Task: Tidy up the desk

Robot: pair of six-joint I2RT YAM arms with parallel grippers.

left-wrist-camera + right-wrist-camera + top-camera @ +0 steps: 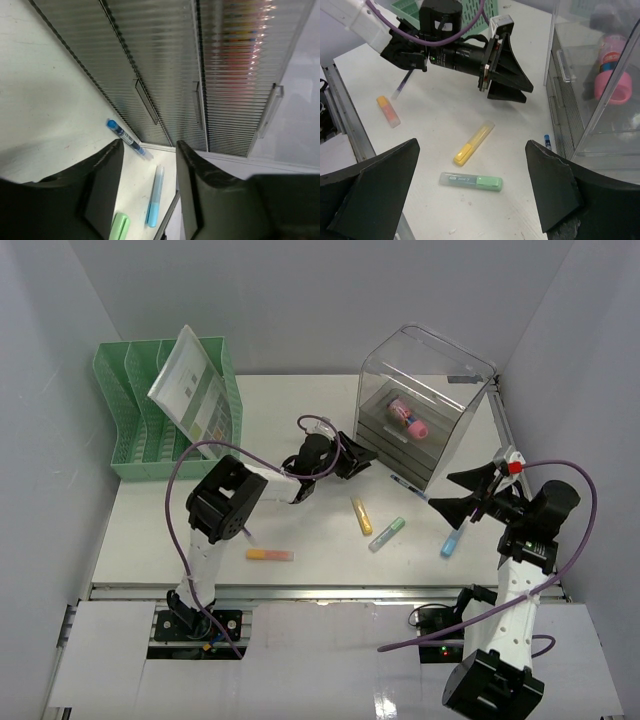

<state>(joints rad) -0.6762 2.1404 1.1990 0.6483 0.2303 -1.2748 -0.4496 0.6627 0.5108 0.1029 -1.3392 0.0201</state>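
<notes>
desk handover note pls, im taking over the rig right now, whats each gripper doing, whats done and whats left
left gripper: open, empty, facing the front of the clear drawer box.
right gripper: open, empty, at the right edge of the desk.
Loose on the desk: yellow highlighter, green highlighter, blue highlighter, orange highlighter, a purple pen near the left arm, and a blue pen at the foot of the box.
Seemingly done: a pink item in the box's upper compartment, and a paper sheet in the green file rack.
Left: all six loose items; the drawers look shut.
</notes>
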